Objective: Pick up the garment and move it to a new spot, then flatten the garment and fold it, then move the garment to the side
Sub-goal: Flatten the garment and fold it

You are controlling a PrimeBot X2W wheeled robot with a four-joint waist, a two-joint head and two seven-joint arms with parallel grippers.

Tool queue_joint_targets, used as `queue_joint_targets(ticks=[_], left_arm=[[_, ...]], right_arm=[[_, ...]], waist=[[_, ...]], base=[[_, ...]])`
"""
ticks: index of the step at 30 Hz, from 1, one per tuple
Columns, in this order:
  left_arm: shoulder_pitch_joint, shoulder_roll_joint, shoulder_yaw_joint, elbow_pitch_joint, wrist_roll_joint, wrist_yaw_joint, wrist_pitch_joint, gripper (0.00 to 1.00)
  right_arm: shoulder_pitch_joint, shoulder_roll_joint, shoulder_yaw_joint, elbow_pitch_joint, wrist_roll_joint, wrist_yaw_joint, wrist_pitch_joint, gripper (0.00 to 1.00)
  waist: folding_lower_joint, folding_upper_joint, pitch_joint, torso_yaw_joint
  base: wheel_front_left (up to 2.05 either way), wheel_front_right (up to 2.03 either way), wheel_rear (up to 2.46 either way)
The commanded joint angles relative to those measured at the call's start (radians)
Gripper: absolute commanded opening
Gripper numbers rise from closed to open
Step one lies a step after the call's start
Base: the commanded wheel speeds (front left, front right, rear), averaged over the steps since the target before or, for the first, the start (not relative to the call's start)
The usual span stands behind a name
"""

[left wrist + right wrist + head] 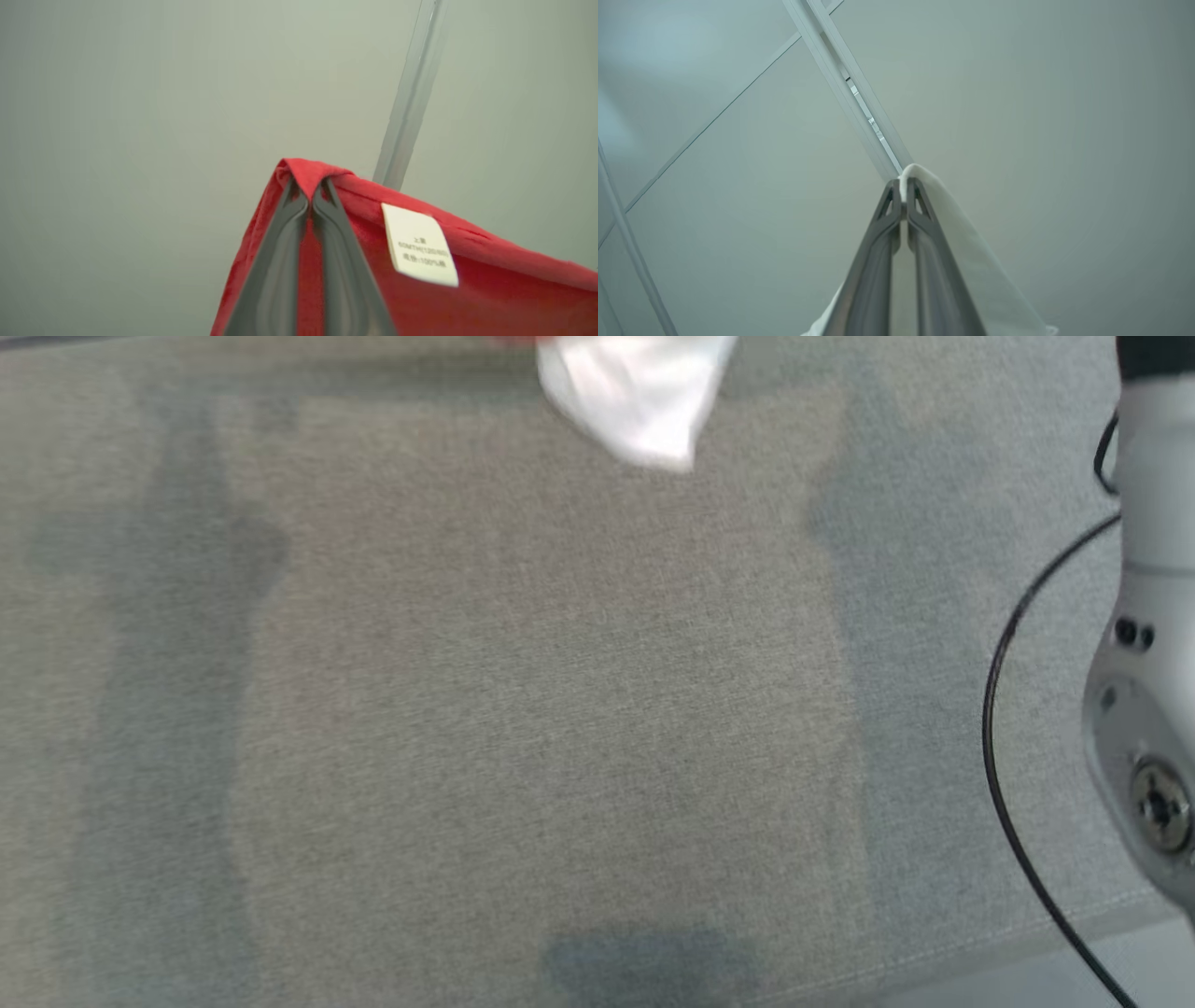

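1. The big grey cloth table (560,709) is spreading across the head view, with soft dark shadows lying on it.
2. The two wrist views are looking up at a pale wall or ceiling instead. A grey rail (411,102) is crossing it in the left wrist view, and white bars (850,88) are crossing it in the right wrist view.
3. The garment (635,401) is hanging at the top of the head view, over the far part of the table. There it is looking white and blurry, with a little red at the very top edge.
4. The right arm (1153,616) is showing pale grey at the right edge of the head view, with a thin black cable (1004,663) looping beside it.
5. The left claw (309,203) is pinching a red corner (308,172) of the garment.
6. The right claw (903,196) is pinching a white fold (971,261) of it.
7. A small white label (419,245) with tiny print is sitting on the red cloth, just beside the left claw.
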Motion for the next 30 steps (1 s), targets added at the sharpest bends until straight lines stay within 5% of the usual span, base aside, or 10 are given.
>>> queue_joint_targets(ticks=[1,6,16,22,30], left_arm=[[-0.046,0.005,0.002,0.044,0.012,-0.006,-0.023,0.00],[-0.134,0.031,-0.010,0.184,0.051,-0.064,-0.115,0.00],[-0.028,0.061,0.035,0.382,-0.004,-0.152,-0.251,0.00],[0.032,0.053,0.037,0.392,-0.054,-0.216,-0.267,0.00],[0.167,0.057,0.012,0.289,-0.152,-0.244,-0.226,0.00]], right_arm=[[-0.049,-0.002,0.030,0.043,0.021,0.001,-0.033,0.00],[-0.118,-0.001,0.181,0.127,0.117,0.001,-0.103,0.00],[0.085,-0.002,0.419,0.043,0.248,0.001,-0.143,0.00],[0.207,-0.016,0.391,-0.108,0.213,0.001,-0.143,0.00],[0.426,-0.090,0.366,-0.297,0.195,0.001,-0.144,0.00]], waist=[[-0.0002,0.0000,0.100,-0.079],[-0.0002,0.0000,0.200,-0.099],[-0.0002,0.0000,0.302,-0.086],[-0.0002,0.0000,0.280,-0.059],[-0.0002,0.0000,0.189,-0.017]], base=[[0.00,0.00,0.00],[0.00,0.00,0.00],[0.00,0.00,0.00],[0.00,0.00,0.00],[0.00,0.00,0.00]])
